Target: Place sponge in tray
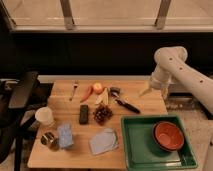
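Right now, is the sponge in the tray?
No: the sponge lies on the table, the tray holds only a bowl, and the gripper hangs above the table's far edge.

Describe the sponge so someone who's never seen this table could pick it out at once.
On the wooden table, look at the front left corner, opposite the green tray on the right and the gripper hovering by the back right edge. The sponge lies beside a round tin: a small, thick light-blue block, unlike the larger flat blue-grey cloth to its right.
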